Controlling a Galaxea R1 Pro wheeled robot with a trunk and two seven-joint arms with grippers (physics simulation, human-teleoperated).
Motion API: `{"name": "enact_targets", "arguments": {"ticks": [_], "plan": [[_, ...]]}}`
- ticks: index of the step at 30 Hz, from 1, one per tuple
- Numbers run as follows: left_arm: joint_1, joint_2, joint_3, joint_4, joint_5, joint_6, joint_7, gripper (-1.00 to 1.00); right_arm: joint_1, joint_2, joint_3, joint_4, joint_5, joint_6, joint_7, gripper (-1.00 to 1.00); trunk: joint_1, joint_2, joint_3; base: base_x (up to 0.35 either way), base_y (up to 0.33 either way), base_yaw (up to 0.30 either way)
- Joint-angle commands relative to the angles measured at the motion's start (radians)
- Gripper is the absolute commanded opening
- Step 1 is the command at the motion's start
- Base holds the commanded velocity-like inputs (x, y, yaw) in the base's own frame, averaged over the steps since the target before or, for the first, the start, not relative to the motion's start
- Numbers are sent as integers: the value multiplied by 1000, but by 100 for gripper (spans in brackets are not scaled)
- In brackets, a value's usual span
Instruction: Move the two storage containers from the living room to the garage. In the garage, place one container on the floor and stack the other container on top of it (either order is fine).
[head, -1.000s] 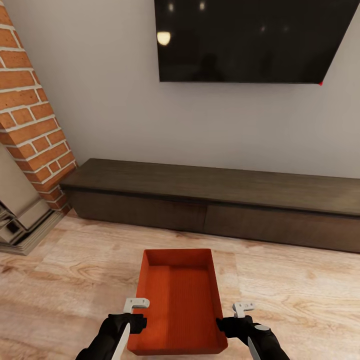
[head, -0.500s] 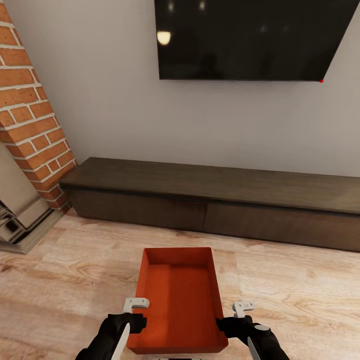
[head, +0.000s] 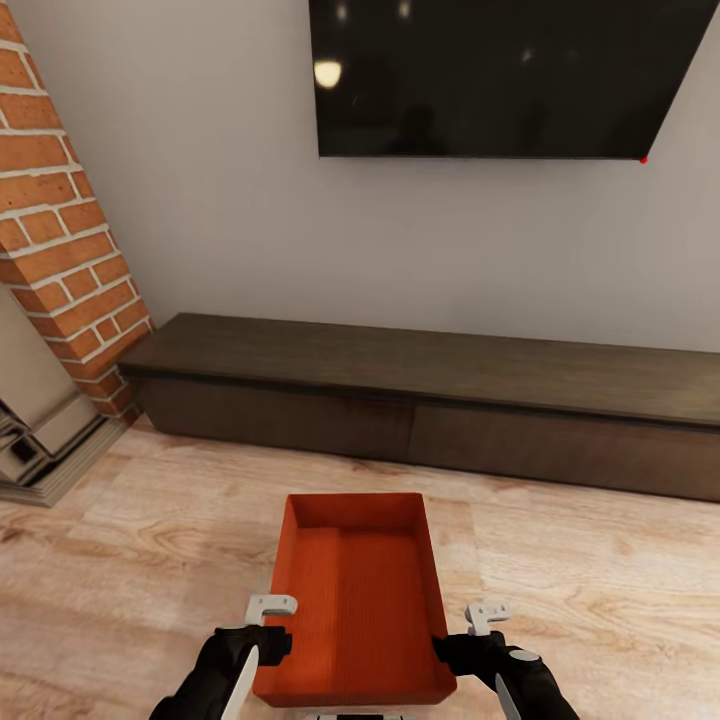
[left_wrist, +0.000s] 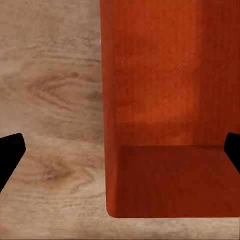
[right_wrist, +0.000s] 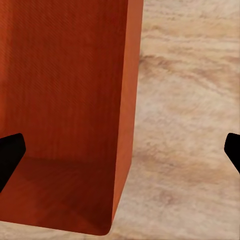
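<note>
Sitting on the light wood-plank floor of the living room, one red-orange storage container lies at about 6 o'clock in the head view, its long axis running away from the robot toward the dark low cabinet at 12 o'clock. Above that cabinet hangs a black wall TV, and a red-brick fireplace stands at 9 to 10 o'clock. The left gripper is at the container's left wall near its close end, and the right gripper is at the right wall opposite. In the left wrist view the fingers are spread wide, one tip over the wood and the other over the bin's inside, so the wall lies between them untouched. The right wrist view shows the same: fingertips far apart, straddling the wall, pinching nothing.
</note>
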Motion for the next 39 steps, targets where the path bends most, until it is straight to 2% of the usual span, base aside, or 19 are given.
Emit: {"name": "enact_targets", "arguments": {"ticks": [1,8,15,33,37,39], "plan": [[0,0,-2,-1,-2,5,3,100,0,0,-1,-2,5,5,4,100,4,-8,-4,0,0,0],[0,-1,-1,-1,0,6,3,100,0,0,-1,-2,5,5,4,100,4,-8,-4,0,0,0],[0,-3,0,-1,2,8,-3,100,0,0,-1,-2,5,5,4,100,31,-57,-26,0,0,0],[0,5,1,-1,0,4,3,100,0,0,0,-2,5,5,4,100,31,-57,-26,0,0,0],[0,5,1,-1,0,3,3,100,0,0,0,-2,5,5,4,100,46,-85,-39,0,0,0],[0,5,1,-1,0,3,3,100,0,0,0,-2,5,5,4,100,46,-85,-39,0,0,0]]}}
